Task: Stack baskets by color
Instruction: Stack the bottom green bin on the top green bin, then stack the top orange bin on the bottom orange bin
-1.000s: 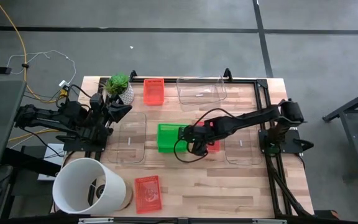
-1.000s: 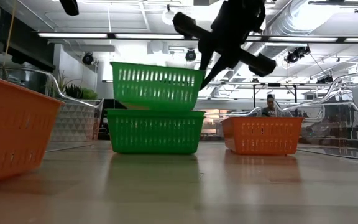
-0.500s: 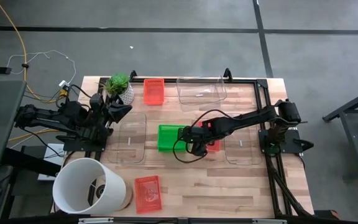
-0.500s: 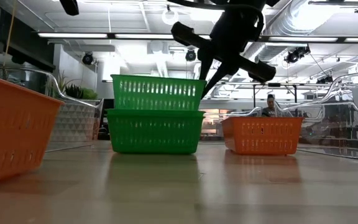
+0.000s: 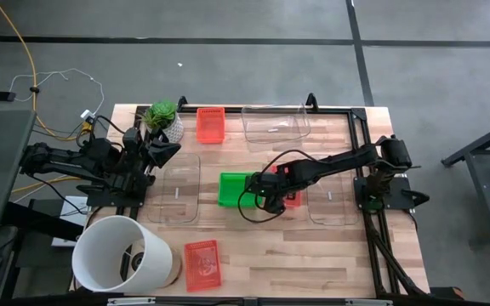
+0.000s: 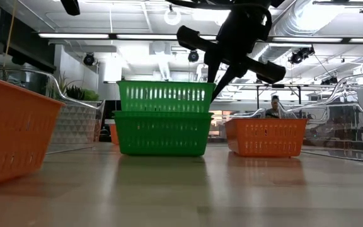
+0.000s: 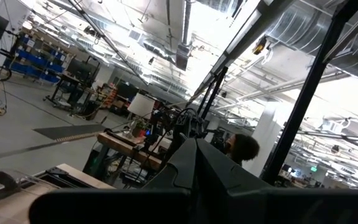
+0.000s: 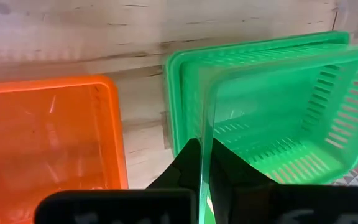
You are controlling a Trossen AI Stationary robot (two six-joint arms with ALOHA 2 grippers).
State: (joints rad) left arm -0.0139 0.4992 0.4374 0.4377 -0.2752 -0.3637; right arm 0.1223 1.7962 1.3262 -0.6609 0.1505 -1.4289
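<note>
The worktop (image 5: 313, 255) carries the whole job: two clear baskets on its left and right sides, a third clear one at the far edge, red baskets at the far and near edges, and the green pair in the middle. Over the last second the upper green basket (image 6: 164, 98) has come down and straightened. A second ago it sat tilted and offset above the lower green basket (image 6: 162, 133); now it rides level and partly sunk inside it, rims nearly lined up in the low view. From above, the green patch has narrowed to almost one footprint. I judge the green stack close to seated, though the upper rim stands above the lower one, so it may need a last push or simply a release.

The right tool (image 8: 204, 163) is clamped shut on the near wall of the upper green basket, which runs between the two dark fingers in the right wrist view. That basket lies directly ahead of and below the tool, nested in its partner. A red basket (image 8: 48, 143) sits just beside the green pair, partly under the right arm in the high view. It is unstacked.

The left tool (image 7: 194, 177) waits closed and empty at the worktop's left edge, well apart from the baskets.
</note>
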